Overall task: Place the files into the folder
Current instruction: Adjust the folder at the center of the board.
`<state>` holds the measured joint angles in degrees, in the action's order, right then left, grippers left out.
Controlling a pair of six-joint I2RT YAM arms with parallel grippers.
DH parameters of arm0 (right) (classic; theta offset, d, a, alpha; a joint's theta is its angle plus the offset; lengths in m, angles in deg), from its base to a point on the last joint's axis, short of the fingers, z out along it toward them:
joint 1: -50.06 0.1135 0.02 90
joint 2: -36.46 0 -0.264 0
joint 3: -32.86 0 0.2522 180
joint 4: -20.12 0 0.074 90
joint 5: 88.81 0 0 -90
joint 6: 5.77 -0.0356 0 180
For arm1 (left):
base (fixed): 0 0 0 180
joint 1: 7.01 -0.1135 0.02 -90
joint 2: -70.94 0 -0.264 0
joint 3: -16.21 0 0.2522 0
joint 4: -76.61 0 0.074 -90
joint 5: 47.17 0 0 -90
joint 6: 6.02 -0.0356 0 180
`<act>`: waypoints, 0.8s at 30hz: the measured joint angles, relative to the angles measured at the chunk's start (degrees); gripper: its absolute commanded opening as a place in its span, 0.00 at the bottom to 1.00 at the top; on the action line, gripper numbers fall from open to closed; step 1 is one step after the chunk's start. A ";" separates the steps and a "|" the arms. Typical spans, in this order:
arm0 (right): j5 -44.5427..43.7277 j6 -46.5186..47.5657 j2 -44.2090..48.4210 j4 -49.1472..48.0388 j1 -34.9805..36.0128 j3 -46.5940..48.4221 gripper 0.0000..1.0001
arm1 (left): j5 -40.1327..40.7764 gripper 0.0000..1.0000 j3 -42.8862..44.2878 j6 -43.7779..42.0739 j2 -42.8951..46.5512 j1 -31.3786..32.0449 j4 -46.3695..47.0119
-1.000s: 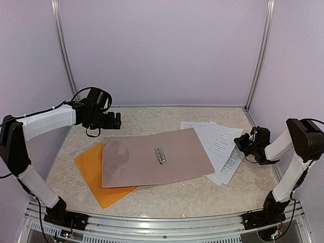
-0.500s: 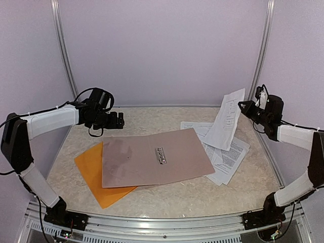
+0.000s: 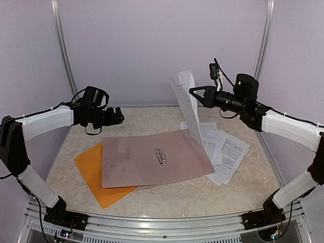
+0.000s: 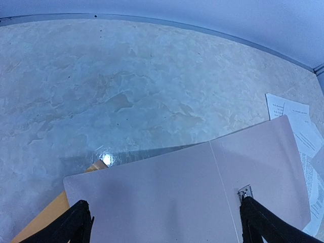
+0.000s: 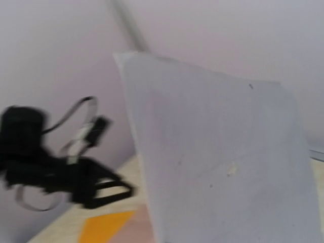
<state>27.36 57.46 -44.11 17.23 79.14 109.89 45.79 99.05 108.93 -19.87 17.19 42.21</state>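
Right gripper [image 3: 193,92] pinches one printed sheet [image 3: 188,107] by its right edge, upper centre; light and limp, it will likely sway. Other files [image 3: 229,152] lie centre right. Left gripper [image 3: 117,115] gapes wide, upper left. Orange folder [image 3: 88,164] sits lower left, partly under the clipboard [image 3: 147,159]

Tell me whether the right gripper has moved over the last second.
Yes. The right gripper has risen and swung left: from table level at the paper pile's right edge to high above its left side, shut on one sheet.
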 measured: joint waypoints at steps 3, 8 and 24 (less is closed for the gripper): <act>2.03 -1.33 -3.32 -1.73 3.65 2.62 0.00 | 0.24 0.98 -1.99 1.62 2.03 -1.53 0.11; 6.54 -5.97 -10.62 -5.81 7.37 5.77 0.00 | 1.40 0.98 -6.16 3.78 4.24 -3.48 -0.07; 6.84 -10.19 -29.57 -6.49 3.98 8.35 0.00 | 1.73 0.94 -11.63 7.30 4.63 -4.92 -1.81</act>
<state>34.21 47.28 -73.69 10.74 83.12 118.24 47.51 87.42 116.23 -15.23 12.28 40.39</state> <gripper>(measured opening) 0.003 0.945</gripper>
